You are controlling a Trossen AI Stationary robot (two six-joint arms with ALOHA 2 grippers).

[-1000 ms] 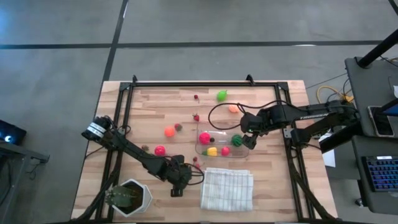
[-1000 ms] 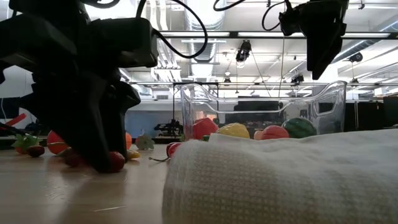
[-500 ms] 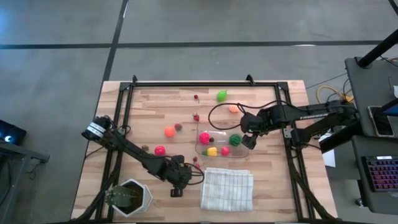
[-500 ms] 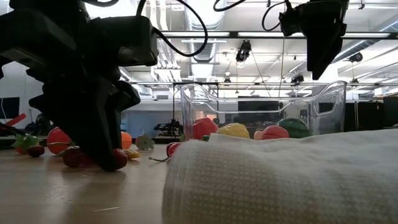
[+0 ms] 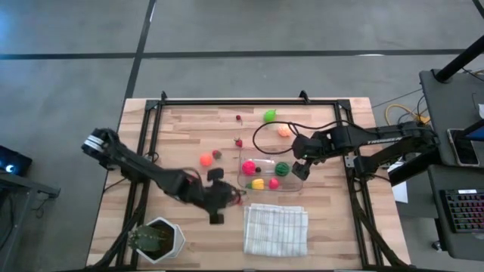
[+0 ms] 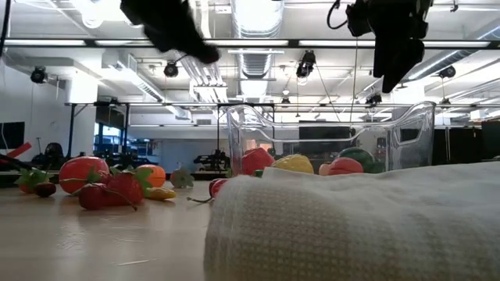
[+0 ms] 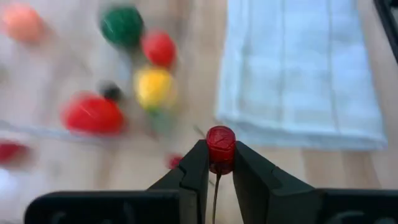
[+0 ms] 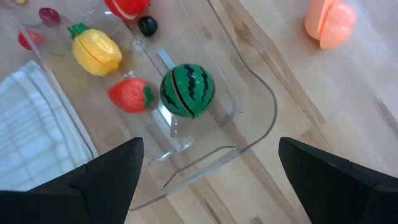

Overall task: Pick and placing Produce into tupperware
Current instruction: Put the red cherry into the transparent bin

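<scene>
My left gripper [image 5: 225, 199] hangs above the table between the tupperware [image 5: 296, 187] and the folded white cloth [image 5: 276, 229], shut on a tiny red berry [image 7: 221, 144]. In the low view it is high up [image 6: 168, 27]. The clear tupperware holds a pink fruit [image 5: 249, 167], a yellow one [image 8: 96, 51], a red one [image 8: 129, 95] and a striped green ball [image 8: 187, 90]. My right gripper [image 8: 205, 180] is open above the tupperware's right end. More produce lies loose on the wood: a green piece [image 5: 269, 115], a peach one [image 5: 284, 131] and an orange one [image 5: 206, 159]. My left gripper pinches the red berry [image 7: 221, 149] between its two fingertips [image 7: 198, 163], coming from above. The berry is lifted clear of the table, and its thin stem [image 7: 216, 190] runs back between the fingers.
A potted plant in a white pot [image 5: 155, 239] stands at the near left corner. Small red berries [image 5: 238, 141] lie left of the tupperware. In the low view, red and orange pieces [image 6: 94, 181] sit on the wood at the left. A black cable [image 5: 261, 136] loops near the right arm.
My left gripper has risen from the table beside the cloth's left edge, carrying the red berry up clear of the wood, and has moved slightly toward the tupperware. In the low view it has gone from table level to the top of the picture.
</scene>
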